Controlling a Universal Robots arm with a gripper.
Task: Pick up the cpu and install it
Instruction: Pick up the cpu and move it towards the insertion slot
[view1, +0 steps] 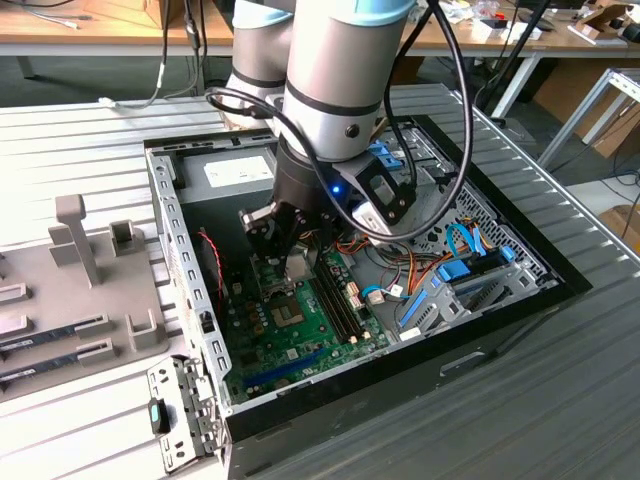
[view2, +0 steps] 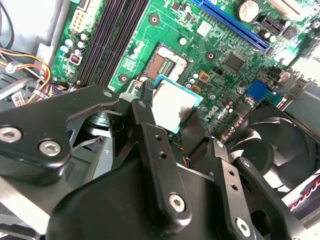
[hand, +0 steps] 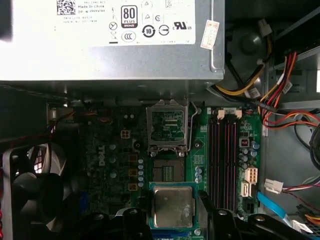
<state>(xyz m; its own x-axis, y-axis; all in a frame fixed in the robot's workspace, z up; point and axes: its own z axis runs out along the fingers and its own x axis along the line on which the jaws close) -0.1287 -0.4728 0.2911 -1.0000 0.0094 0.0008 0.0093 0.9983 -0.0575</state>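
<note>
Silver-grey-topped, green-edged square cpu (hand: 172, 206) is pinched between the black two-finger gripper (view2: 172, 111), held above the green motherboard (view2: 172, 32), with the open square socket (hand: 167, 172) just beyond the fingertips; mid-carry, seating likely demands squaring chip over socket

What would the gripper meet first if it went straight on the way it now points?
Probably the motherboard. The gripper, shut on the cpu, points down at it, and in both wrist views the open socket lies just beyond the cpu. Whether the cpu is lined up over the socket is unclear.
</note>
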